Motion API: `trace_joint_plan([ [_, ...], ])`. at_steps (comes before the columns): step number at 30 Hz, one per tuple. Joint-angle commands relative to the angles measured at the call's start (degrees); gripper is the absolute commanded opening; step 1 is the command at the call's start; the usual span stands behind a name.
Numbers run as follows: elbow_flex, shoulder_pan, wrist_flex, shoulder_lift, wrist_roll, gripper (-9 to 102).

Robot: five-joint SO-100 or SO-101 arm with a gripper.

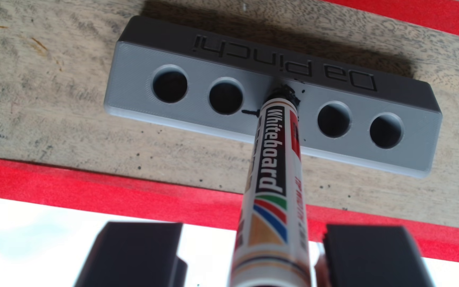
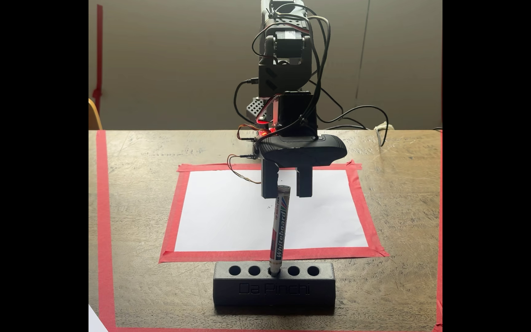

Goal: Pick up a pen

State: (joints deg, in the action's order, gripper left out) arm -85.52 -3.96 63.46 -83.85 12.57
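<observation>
The pen [image 1: 272, 165] is a white "Whiteboard" marker with red, blue and green stripes. It stands tip-down and leaning slightly in the middle hole of a grey block holder [image 1: 129, 93] marked "Da Pinchi". In the fixed view the pen [image 2: 280, 230] rises from the holder [image 2: 273, 289] up to the fingertips. My gripper [image 1: 253, 229] is open, with one black finger on each side of the pen's upper end and a gap on both sides. From the fixed view the gripper [image 2: 287, 195] hangs pointing down at the pen's top.
The holder has two open holes on each side of the pen. Behind it lies a white sheet [image 2: 226, 217] framed in red tape [image 2: 257, 255] on the wooden table [image 2: 136, 223]. A wider red tape border [image 2: 104, 223] marks the work area. Cables trail behind the arm.
</observation>
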Motion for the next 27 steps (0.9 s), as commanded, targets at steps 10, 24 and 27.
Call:
trace_joint_plan([
  [10,2.46,0.09,1.41,-1.41,0.53,100],
  [24,4.75,-0.18,1.58,2.02,0.62,100],
  [27,6.77,-0.35,1.67,2.11,0.62,100],
])
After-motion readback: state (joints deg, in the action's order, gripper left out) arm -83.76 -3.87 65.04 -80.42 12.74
